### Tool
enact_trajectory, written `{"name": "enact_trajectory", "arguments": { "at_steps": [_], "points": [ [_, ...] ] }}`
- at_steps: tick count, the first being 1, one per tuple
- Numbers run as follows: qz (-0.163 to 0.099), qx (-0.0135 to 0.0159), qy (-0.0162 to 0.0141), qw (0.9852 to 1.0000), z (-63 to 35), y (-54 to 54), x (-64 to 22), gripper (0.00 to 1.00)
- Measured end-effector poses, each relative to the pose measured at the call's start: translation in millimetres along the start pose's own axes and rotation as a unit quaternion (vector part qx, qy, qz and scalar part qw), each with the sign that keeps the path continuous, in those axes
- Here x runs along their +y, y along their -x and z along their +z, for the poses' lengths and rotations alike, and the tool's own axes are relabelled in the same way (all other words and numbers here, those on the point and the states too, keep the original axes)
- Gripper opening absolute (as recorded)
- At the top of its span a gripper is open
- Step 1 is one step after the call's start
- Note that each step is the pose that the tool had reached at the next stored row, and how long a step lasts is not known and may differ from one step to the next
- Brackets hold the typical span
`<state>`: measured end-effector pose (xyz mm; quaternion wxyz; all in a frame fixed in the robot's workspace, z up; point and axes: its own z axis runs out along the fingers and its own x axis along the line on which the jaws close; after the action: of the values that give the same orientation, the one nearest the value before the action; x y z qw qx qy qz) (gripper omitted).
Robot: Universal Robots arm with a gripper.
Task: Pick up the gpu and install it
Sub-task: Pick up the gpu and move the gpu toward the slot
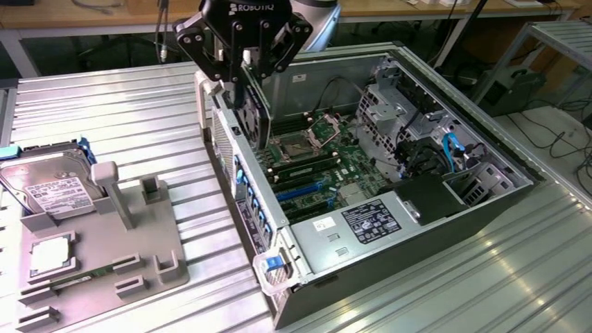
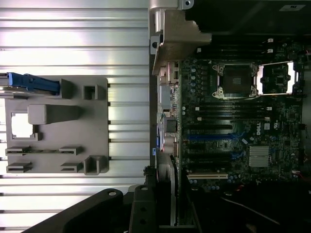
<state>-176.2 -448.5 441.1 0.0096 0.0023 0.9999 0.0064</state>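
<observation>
**Desk:** What does the exterior view give you?

**Me:** My tool (image 1: 247, 68) is pinched narrow on the top edge of the gpu (image 1: 251, 114) — a thin dark card hanging upright, with a round black fan on its face and a pale metal bracket at one end. It hangs just inside the rear wall of the open computer case (image 1: 416, 243), above the green motherboard. At the exterior view's left, a matte grey fixture (image 1: 102, 243) carries a silver hard drive (image 1: 46, 186).

**Desk:** And the wrist view?

**Me:** I'm looking down on the green motherboard (image 2: 228, 121), with its square metal-framed socket (image 2: 235, 80) and rows of blue and black slots. The card is edge-on and blurred — I can't tell whether it touches a slot. The tool's black body cuts off one corner.
</observation>
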Motion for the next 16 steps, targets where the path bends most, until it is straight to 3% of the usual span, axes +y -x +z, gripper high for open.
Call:
{"name": "enact_trajectory", "arguments": {
  "at_steps": [16],
  "points": [
    [0.000, 0.0000, 0.0000, 1.0000, 0.7, 20.2, 0.1, 0.27]
  ]
}}
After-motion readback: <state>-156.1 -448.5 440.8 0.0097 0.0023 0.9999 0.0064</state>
